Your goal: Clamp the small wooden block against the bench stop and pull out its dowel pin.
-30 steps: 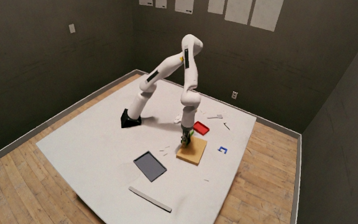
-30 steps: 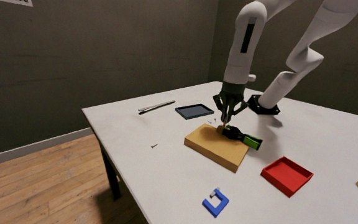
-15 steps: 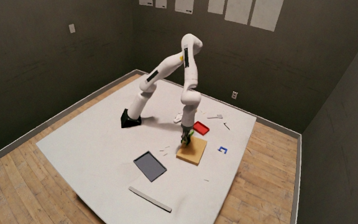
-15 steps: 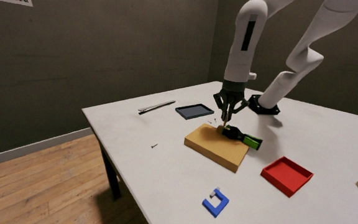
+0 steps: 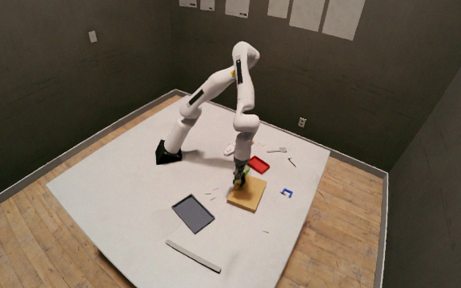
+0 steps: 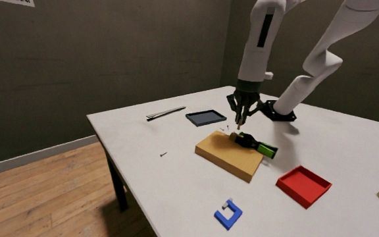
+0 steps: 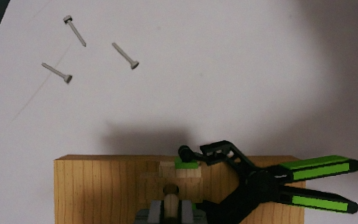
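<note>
Wrist view: jaws nearly closed on the dowel pin, spring clamp close by, three nails beyond.

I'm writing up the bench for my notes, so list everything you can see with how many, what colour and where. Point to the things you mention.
bench board (image 5: 250, 197) (image 6: 227, 155) (image 7: 95, 192): one, tan, on table
small block: one, wooden, on board
spring clamp (image 6: 250, 142) (image 7: 260, 185): one, black and green, on block
dowel pin (image 6: 239, 126) (image 7: 171, 206): one, light wood, between fingertips
screws or nails: four, grey, three near dark tray, one apart
dark tray (image 5: 193, 214) (image 6: 206, 118): one, grey, beyond board
red tray (image 5: 258, 165) (image 6: 303, 186): one, beside board
blue C-shaped piece (image 6: 229, 215): one, near red tray
long bar (image 5: 193, 256): one, grey, past dark tray
gripper (image 6: 240, 122) (image 7: 171, 212): one, black, above block
arm (image 5: 244, 88) (image 6: 258, 49): one, white
</note>
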`<state>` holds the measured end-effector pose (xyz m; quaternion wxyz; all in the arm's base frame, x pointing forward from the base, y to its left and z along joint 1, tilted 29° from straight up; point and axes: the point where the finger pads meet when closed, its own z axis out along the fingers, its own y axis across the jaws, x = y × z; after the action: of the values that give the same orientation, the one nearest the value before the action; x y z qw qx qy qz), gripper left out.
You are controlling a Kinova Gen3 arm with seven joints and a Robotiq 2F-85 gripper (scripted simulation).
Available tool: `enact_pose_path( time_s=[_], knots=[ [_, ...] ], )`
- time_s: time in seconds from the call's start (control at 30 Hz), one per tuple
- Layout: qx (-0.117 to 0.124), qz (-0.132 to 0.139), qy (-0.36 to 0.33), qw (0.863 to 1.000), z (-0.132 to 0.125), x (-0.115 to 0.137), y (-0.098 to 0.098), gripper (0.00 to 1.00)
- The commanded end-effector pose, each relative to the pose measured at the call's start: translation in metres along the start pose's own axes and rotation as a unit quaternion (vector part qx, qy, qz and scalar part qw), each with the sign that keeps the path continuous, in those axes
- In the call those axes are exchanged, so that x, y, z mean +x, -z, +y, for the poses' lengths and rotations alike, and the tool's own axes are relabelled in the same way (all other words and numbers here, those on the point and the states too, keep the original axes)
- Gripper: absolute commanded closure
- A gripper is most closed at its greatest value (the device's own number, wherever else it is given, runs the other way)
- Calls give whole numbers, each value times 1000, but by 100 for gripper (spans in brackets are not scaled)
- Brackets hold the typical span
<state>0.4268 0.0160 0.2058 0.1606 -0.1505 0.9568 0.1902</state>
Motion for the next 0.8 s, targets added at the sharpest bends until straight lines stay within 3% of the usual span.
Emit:
enact_pose_path(
  time_s=[0.0,0.77],
  knots=[
    [1,-3,-1,1000,-1,-2,7,90],
    [1,-3,-1,1000,-1,-2,12,90]
  ],
)
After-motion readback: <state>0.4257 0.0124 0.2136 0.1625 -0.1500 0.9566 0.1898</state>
